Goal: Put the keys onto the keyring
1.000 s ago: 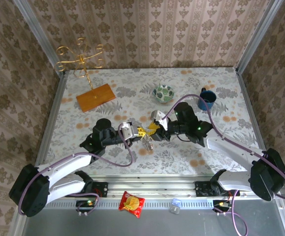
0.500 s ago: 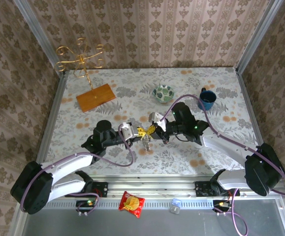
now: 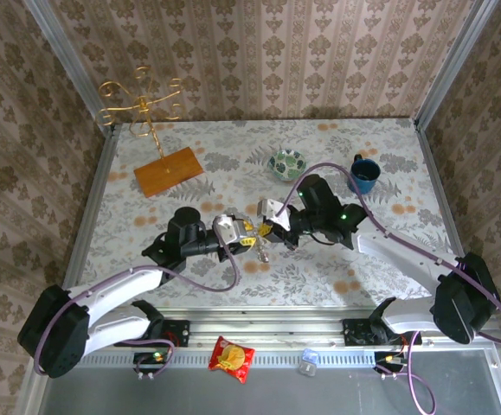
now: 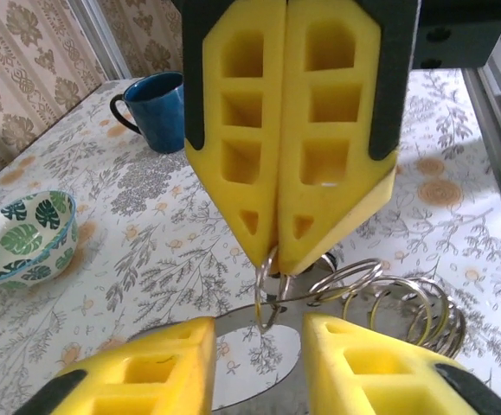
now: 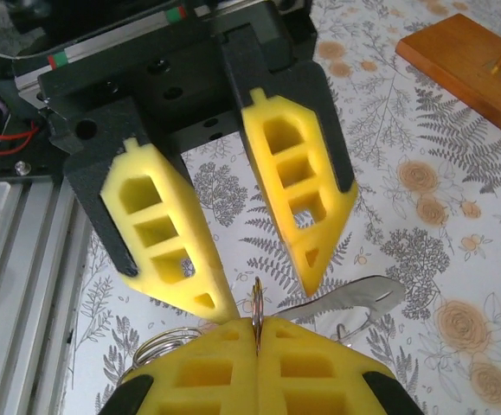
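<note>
Keyring, a thin silvery metal loop point(image 4: 257, 294): pinched by its top edge at the tips of the yellow foam right fingers point(image 4: 298, 229), pressed flat together on it, and hanging just below those tips, off the flowered desk point(image 4: 146, 259). From the right wrist, seen edge-on, rising out of the seam of that same closed pair.

Left fingers point(image 4: 185, 350), yellow foam too: parted, one on either side of the loop, just beneath the right tips, gripping nothing. No touch between them and the loop to be made out.

Below and behind both pairs, hanging in the air: a coil of silvery wire loops point(image 4: 406, 307) and a flat shiny metal piece point(image 5: 354, 298), perhaps a key blade. Cannot tell. Green and black key heads not made out near the fingers.

Progress, as a judgement: early to middle. Done: loop gripped and held up between the two pairs, within reach of the open left fingers. Other silvery metal pieces seen linked to the pinched loop. Left to do: by the look of it, both keys to pick up, line up with the loop and work on
</note>
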`<control>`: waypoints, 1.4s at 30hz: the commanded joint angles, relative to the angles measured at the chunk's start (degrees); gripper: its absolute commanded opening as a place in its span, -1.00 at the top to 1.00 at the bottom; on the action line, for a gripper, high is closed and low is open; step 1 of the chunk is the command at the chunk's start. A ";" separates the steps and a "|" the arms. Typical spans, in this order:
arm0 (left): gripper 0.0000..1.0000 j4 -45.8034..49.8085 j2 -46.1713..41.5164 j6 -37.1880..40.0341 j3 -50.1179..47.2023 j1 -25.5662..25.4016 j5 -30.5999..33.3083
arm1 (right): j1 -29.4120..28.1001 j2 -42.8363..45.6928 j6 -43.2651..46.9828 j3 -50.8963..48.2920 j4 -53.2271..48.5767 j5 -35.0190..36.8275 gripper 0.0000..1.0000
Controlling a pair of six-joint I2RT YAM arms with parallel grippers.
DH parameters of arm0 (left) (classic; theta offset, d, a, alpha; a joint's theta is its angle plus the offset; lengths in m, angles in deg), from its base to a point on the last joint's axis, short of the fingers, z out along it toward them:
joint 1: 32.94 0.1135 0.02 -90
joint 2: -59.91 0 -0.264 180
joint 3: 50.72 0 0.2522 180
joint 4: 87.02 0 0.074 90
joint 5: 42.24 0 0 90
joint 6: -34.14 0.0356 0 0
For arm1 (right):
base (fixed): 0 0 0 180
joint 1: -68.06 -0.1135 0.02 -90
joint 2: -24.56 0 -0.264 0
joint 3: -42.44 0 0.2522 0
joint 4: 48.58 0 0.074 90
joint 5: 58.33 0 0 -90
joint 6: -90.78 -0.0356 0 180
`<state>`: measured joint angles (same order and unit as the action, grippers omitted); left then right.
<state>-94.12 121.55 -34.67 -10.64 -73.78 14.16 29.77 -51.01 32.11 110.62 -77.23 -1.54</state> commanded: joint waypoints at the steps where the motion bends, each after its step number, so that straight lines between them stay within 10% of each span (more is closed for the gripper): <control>1: 0.42 3.94 -0.70 2.36 2.56 -0.25 -1.00 | -1.87 -1.08 5.37 3.35 -6.16 4.31 1.00; 13: 1.00 5.48 0.89 3.07 4.61 -0.21 -2.39 | -5.17 -1.46 6.28 6.06 -7.64 6.41 1.00; 16: 1.00 3.61 0.07 2.44 3.42 -0.06 -1.86 | -2.94 0.67 1.48 3.26 -4.83 5.18 0.24; 18: 1.00 1.15 -0.13 1.39 2.28 -0.06 -1.51 | -1.75 2.38 -0.80 0.69 -3.28 4.96 0.11; 34: 1.00 -1.81 -0.56 1.11 0.57 -0.43 -0.14 | 0.75 3.11 -12.68 -3.80 4.87 -0.69 0.22; 42: 1.00 -2.55 -0.73 0.90 0.31 -0.46 -0.36 | 0.84 0.62 -12.79 -2.21 3.74 -0.54 0.67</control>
<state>-93.47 122.06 -33.12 -9.96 -73.82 14.20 30.32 -49.31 19.96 106.82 -73.60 -0.52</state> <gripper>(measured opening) 0.056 0.178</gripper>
